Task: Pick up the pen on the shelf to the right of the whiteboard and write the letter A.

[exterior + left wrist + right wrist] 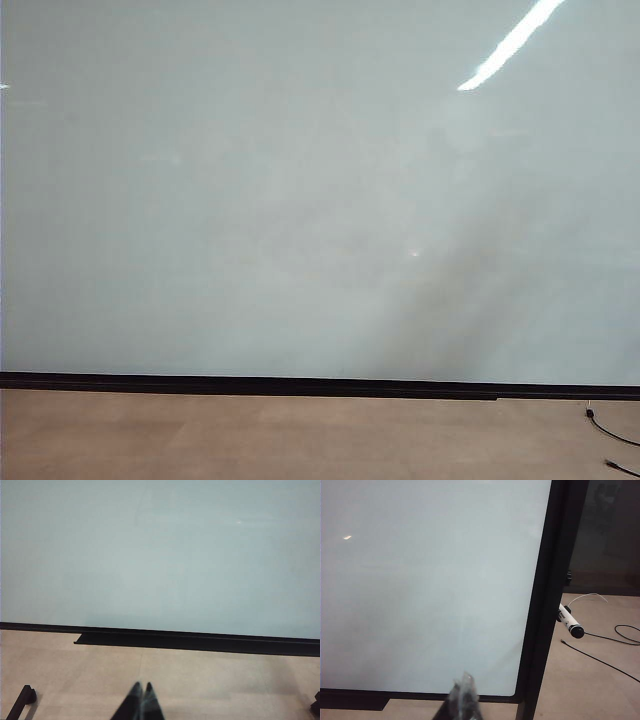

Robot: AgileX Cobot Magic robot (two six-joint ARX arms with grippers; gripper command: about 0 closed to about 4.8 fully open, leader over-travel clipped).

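One very large whiteboard [300,200] fills nearly all of the exterior view, its glossy pale face bare of any writing, a black strip [300,384] running along its lower edge above the tan floor [250,440]; a bright streak of light reflects near the board's upper right; a thin black cable [612,432] lies on the floor below the board's right end. Neither gripper shows in that view. The left wrist view faces the same board [160,555] and a black ledge [190,641] under its lower edge, which holds nothing that can be seen; the left gripper [142,687] sits low before the board, its two dark fingertips pressed together, holding nothing. Only the right wrist view shows the board's black right frame [547,605] and, just beyond that frame, the pen [570,622], whitish with a black end, jutting out tilted from the frame's side; its support is hard to make out. The right gripper [465,682] hangs near the board's lower right corner, jaws closed on nothing, well apart from the pen.
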